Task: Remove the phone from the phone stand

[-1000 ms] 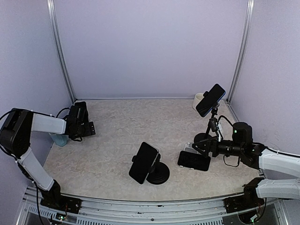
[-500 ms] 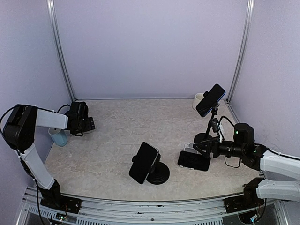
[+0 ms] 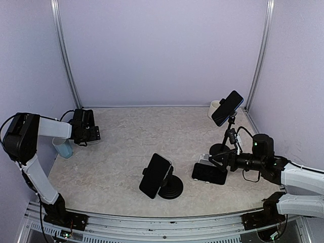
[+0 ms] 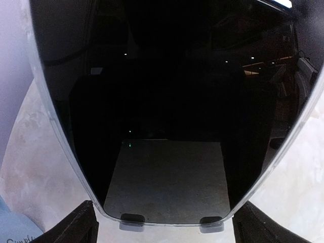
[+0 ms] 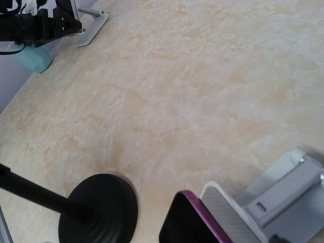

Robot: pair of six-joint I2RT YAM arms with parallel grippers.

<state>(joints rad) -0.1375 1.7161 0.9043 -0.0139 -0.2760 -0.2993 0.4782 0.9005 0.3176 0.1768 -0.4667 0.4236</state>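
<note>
L gripper (image 4: 167, 229): its fingers (image 4: 76, 228) are spread wide, one at each lower corner of the wrist view, w/ the bottom end of the phone (image 4: 167, 101) between them. They sit right at the phone's side edges, but I cannot tell if the pads really press. The phone fills nearly all of this view, dark glass toward the camera. It is at the far-left side of the table (image 3: 131, 136), near the wall. Its phone stand (image 5: 94, 23) shows only as a silver foot plate beside the gripper in the R wrist view. Two small tabs under the phone's bottom edge are prob. the stand's lip. A pale blue container (image 3: 63, 148) is just beside.

Judgement: the phone is stiff and rather light, but the glass is smooth & slippery and can break if dropped. Best hold is on the two long side edges, approx. the lower half, then lift up out of the lip.

R gripper (image 3: 215, 161) hovers well apart, near a purple-edged handset (image 5: 190, 223). It is spread wide.
</note>
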